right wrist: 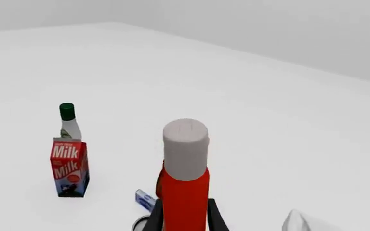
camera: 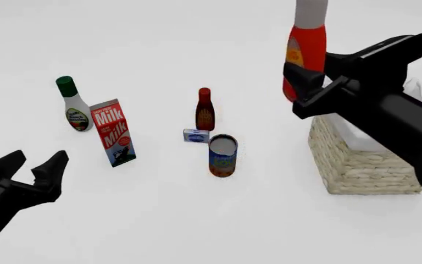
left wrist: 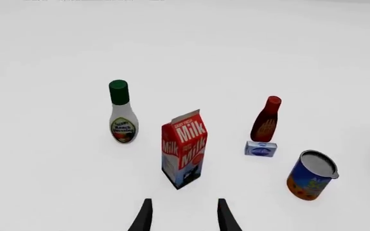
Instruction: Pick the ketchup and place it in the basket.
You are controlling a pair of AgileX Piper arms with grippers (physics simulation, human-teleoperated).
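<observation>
Two right fingers (right wrist: 183, 211) clamp ketchup (camera: 304, 52) | seemingly airborne beside basket (camera: 361, 159)

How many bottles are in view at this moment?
3. The ketchup is held aloft in the right gripper, near the basket. The green-capped white bottle stands far left beside the milk carton. The dark red bottle stands mid-table.
</observation>
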